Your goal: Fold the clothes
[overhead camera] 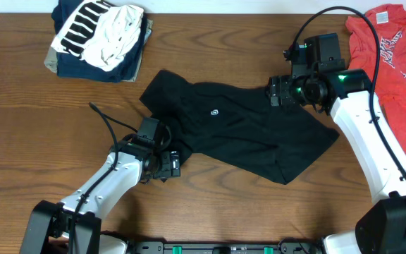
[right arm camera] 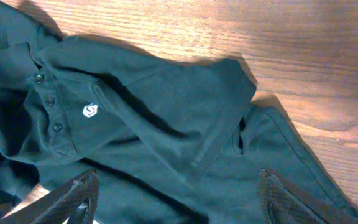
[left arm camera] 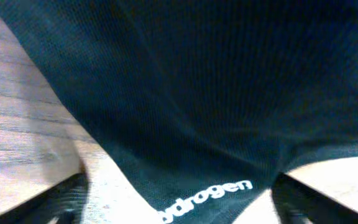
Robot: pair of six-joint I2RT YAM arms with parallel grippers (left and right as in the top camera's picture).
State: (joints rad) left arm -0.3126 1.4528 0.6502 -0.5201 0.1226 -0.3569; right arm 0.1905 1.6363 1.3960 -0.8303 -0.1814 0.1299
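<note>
Left claw (overhead camera: 170,164) is parked at the black shirt's (overhead camera: 238,130) lower-left edge, fingers (left arm camera: 67,196) spread wide. Its wrist cam is mostly blurry dark fabric. A hem with white "hydrogen" lettering (left arm camera: 207,202) sits between the fingers, though I honestly can't tell if they're touching the cloth. The shirt is lying rumpled and slanted on the wood table (overhead camera: 34,127), with the collar end at its upper left and a small white logo (overhead camera: 215,111) near its middle. From the right wrist cam you can see it's a polo: three dark buttons (right arm camera: 50,101) run right beside the logo, and a sleeve (right arm camera: 191,106) is flopped over the body. Right claw (overhead camera: 276,92) hangs at the shirt's upper-right edge, jaws wide apart too, with the shirt spread out below them. Red tee (overhead camera: 393,49) with white print lies off to the shirt's right, not touching it.
</note>
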